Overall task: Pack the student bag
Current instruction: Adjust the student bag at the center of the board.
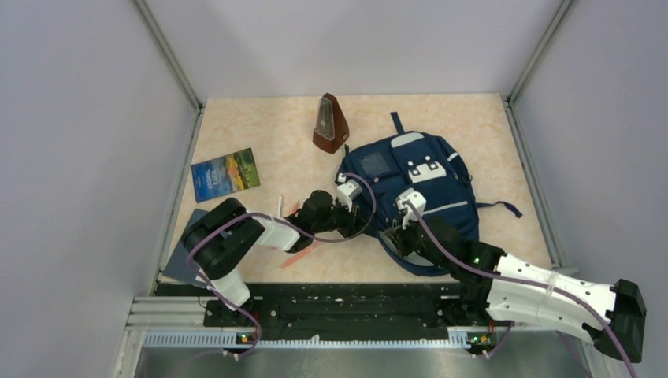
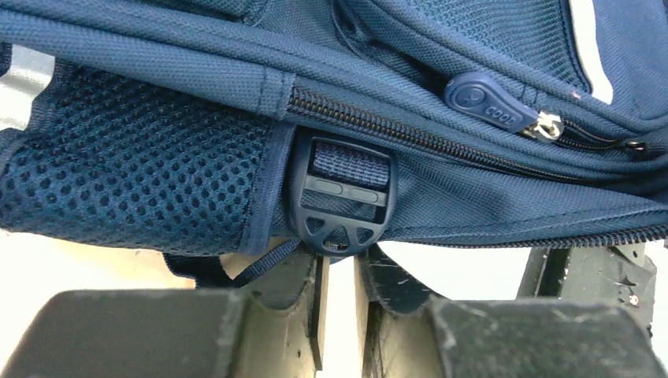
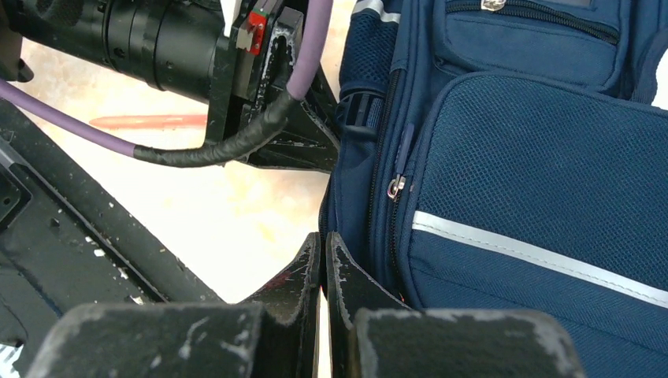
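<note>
The student bag (image 1: 417, 185) lies flat at centre right, navy with pale grey patches up. My left gripper (image 1: 364, 211) is at its left side. In the left wrist view the gripper (image 2: 340, 260) is closed to a narrow gap, tips at the lower end of a black strap buckle (image 2: 342, 193) beside the mesh pocket (image 2: 134, 181). My right gripper (image 1: 391, 236) is at the bag's near-left edge. In the right wrist view the gripper (image 3: 324, 240) is shut, tips on the bag's (image 3: 536, 157) edge fabric.
A brown metronome (image 1: 329, 124) stands behind the bag. A picture-cover book (image 1: 226, 174) lies far left, with a dark blue book (image 1: 179, 264) under the left arm. A red pen (image 1: 299, 253) and a white pen (image 1: 279, 206) lie near the left arm. Walls enclose the table.
</note>
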`<state>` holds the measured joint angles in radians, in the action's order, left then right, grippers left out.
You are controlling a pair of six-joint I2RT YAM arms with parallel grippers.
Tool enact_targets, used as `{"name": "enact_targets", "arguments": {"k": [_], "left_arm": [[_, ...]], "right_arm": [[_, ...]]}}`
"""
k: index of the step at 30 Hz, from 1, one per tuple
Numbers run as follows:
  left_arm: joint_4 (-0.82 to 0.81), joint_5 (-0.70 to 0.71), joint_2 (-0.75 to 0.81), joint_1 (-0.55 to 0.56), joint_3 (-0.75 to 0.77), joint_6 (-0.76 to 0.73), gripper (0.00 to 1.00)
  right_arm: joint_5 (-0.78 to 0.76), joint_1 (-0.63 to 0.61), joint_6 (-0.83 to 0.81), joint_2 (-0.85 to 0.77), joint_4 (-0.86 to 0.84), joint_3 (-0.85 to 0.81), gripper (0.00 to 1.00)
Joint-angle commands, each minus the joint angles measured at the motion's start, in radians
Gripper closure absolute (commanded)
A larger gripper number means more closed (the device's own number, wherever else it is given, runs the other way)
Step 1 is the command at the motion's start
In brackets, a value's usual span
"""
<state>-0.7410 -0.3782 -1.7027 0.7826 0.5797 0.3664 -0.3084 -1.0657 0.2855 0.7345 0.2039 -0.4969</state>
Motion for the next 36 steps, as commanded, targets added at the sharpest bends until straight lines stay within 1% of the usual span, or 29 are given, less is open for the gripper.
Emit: {"name": "enact_targets", "arguments": {"k": [1,3,4,8,12,14,16,19,23,25,27,30,33,36], "left_arm": [[-0.083,-0.01,0.001,0.011,0.031,-0.011,0.87],[-0.082,-0.01,0.01,0.012,0.024,-0.012,0.98],[-0.079,-0.008,0.017,0.013,0.019,-0.013,1.0],[-0.037,-0.001,0.028,0.019,0.01,-0.028,1.0],[-0.034,-0.005,0.026,0.026,-0.01,-0.025,1.0],[-0.031,-0.008,0.03,0.028,-0.02,-0.021,1.0],[-0.029,-0.004,0.037,0.028,-0.031,-0.02,1.0],[-0.015,0.002,0.045,0.029,-0.038,-0.02,1.0],[-0.001,0.002,0.053,0.029,-0.04,-0.023,1.0],[0.005,0.0,0.056,0.03,-0.04,-0.025,1.0],[0.018,-0.001,0.065,0.029,-0.041,-0.026,1.0],[0.033,-0.014,0.086,0.03,-0.044,-0.026,1.0],[0.045,-0.047,0.092,0.029,-0.04,-0.026,1.0],[0.053,-0.07,0.089,0.034,-0.036,-0.023,1.0]], "right_arm": [[0.013,-0.001,0.021,0.013,-0.118,0.0,1.0],[0.0,0.0,0.024,0.02,-0.12,0.002,1.0],[-0.008,-0.001,0.025,0.026,-0.121,0.004,1.0],[-0.045,0.0,0.02,0.08,-0.115,0.004,1.0],[-0.06,-0.002,0.004,0.18,-0.095,-0.01,1.0],[-0.058,-0.003,-0.003,0.23,-0.074,-0.026,0.95],[-0.061,-0.01,-0.004,0.269,-0.05,-0.04,0.88],[-0.063,-0.026,-0.011,0.299,-0.03,-0.045,0.72],[-0.069,-0.034,-0.012,0.3,-0.025,-0.033,0.51],[-0.062,-0.038,-0.012,0.294,-0.029,-0.027,0.44],[-0.064,-0.041,-0.005,0.296,-0.026,-0.025,0.41],[-0.097,-0.052,0.024,0.318,-0.016,-0.031,0.4],[-0.175,-0.065,0.067,0.357,-0.016,-0.027,0.4],[-0.271,-0.095,0.112,0.415,-0.001,-0.039,0.42]]}}
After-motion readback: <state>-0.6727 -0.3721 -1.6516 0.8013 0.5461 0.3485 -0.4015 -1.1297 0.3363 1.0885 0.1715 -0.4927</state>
